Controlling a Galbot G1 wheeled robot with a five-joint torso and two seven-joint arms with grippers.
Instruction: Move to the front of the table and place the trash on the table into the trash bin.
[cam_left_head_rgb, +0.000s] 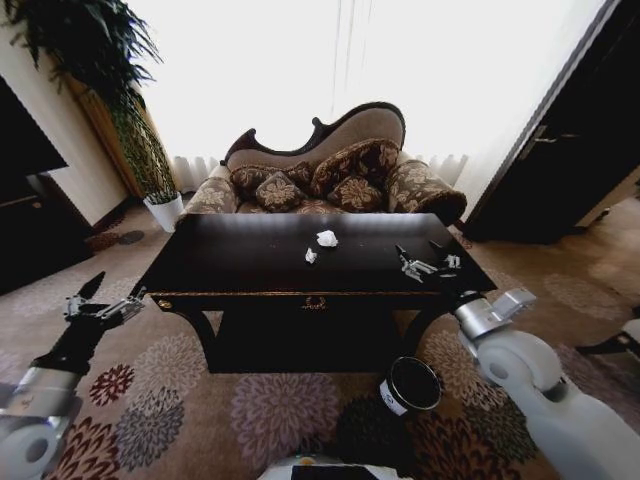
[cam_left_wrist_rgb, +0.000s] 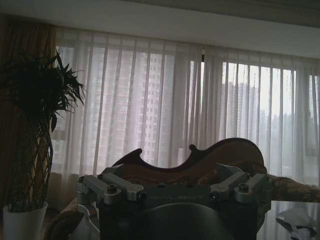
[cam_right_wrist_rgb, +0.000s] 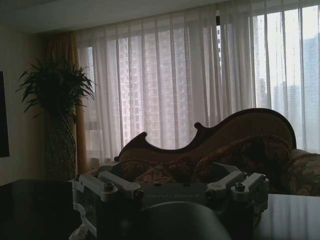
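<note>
Carpeted lounge, sofa (cam_left_head_rgb: 330, 165) behind. Table (cam_left_head_rgb: 240, 270): two white paper balls (cam_left_head_rgb: 326, 238) near centre. Right gripper (cam_left_head_rgb: 425, 262) over the table's right edge, fingers spread, holding nothing. Left gripper (cam_left_head_rgb: 100, 298) off the table's left front corner, fingers parted, holding nothing. Trash bin (cam_left_head_rgb: 410, 385) on carpet by front right leg, upright, white label illegible

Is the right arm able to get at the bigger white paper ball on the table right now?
Probably yes: the right gripper hangs over the table, and nothing stands between it and the paper ball.
</note>
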